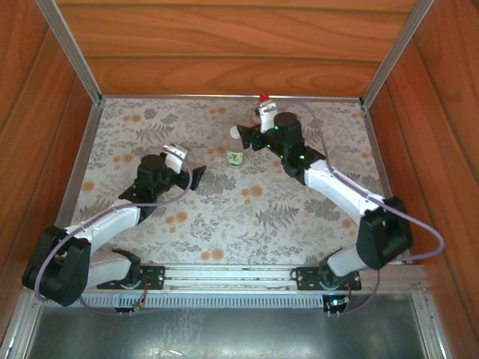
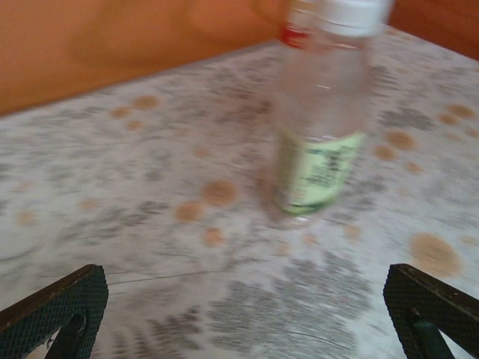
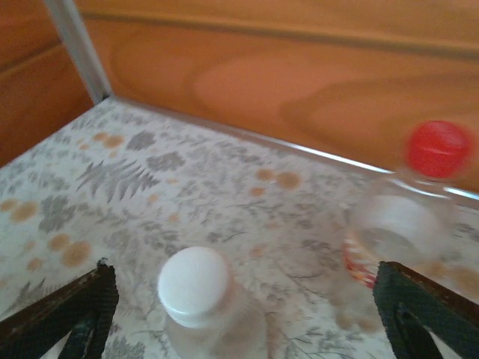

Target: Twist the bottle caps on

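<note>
Left hand (image 2: 243, 299) and right hand (image 3: 243, 299) gape open; the white cap (image 3: 193, 286) is already on the twelve-o'clock bottle (image 2: 318, 149), and both hands likely withdraw next.

The surface (image 1: 224, 224) bears a pale print of grey ferns and orange flowers. Reddish-brown wooden walls with clear grain close it in: a back wall (image 1: 239, 52), a left wall (image 1: 34, 112) and a right wall (image 1: 445, 112). A left post (image 1: 71, 48) and a right post (image 1: 397, 48), both of pale metal, stand at the far corners. A metal rail (image 1: 232, 274) runs along the near edge. Just beyond it towards the camera lie a ribbed strip (image 1: 224, 301) and then a dull steel sheet (image 1: 224, 333). The left wrist view shows the print blurred.
</note>
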Motion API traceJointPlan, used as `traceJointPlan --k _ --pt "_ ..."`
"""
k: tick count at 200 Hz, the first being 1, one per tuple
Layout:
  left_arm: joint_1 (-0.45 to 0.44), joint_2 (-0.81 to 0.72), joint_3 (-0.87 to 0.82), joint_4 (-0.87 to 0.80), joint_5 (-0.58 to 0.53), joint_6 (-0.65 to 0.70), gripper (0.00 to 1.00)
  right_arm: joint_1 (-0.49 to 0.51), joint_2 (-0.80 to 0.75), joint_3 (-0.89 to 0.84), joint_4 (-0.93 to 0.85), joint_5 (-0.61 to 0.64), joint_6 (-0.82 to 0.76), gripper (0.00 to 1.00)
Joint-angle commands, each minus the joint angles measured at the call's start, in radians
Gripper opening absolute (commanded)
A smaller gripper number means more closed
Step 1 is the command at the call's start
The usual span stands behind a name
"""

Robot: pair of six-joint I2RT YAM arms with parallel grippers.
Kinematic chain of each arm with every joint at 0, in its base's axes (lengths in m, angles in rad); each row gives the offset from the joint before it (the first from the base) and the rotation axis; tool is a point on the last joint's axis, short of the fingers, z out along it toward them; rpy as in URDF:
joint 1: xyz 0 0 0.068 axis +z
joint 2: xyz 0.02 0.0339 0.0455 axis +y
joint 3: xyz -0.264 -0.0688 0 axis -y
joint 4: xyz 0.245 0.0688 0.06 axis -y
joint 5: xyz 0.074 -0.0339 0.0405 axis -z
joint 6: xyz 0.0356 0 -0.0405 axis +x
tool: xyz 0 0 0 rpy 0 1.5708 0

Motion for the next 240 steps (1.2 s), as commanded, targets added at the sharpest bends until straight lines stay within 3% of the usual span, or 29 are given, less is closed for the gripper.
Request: traceJointPlan --k 1,56,108,150,179,221,240 --pt "0.053 -0.045 0.023 -0.012 -0.192 0.057 1.0 -0.051 -0.106 -0.114 0.013 0.125 0.01 0.97" --pt "0.221 0.052 -0.004 -0.018 -0.327 0.145 1.0 -0.182 -0.271 -0.379 0.042 0.298 -0.046 0.98" --pt "0.398 0.184 -0.101 0.268 -0.188 0.012 1.0 -0.335 -0.231 -0.534 0.208 0.294 -0.04 1.0" --pt "0.412 0.389 -0.125 0.507 -0.205 -0.003 1.0 -0.445 -0.098 -0.633 0.446 0.178 -0.006 1.0" --pt "0.412 0.383 -0.129 0.503 -0.244 -0.019 1.0 -0.469 -0.052 -0.602 0.452 0.143 -0.053 1.0" --pt "0.411 0.401 -0.099 0.476 -0.29 -0.036 1.0 -0.527 0.109 -0.65 0.716 -0.007 -0.07 1.0" --pt "0.411 0.4 -0.098 0.475 -0.291 -0.036 1.0 -0.537 0.092 -0.608 0.596 -0.029 -0.061 1.0"
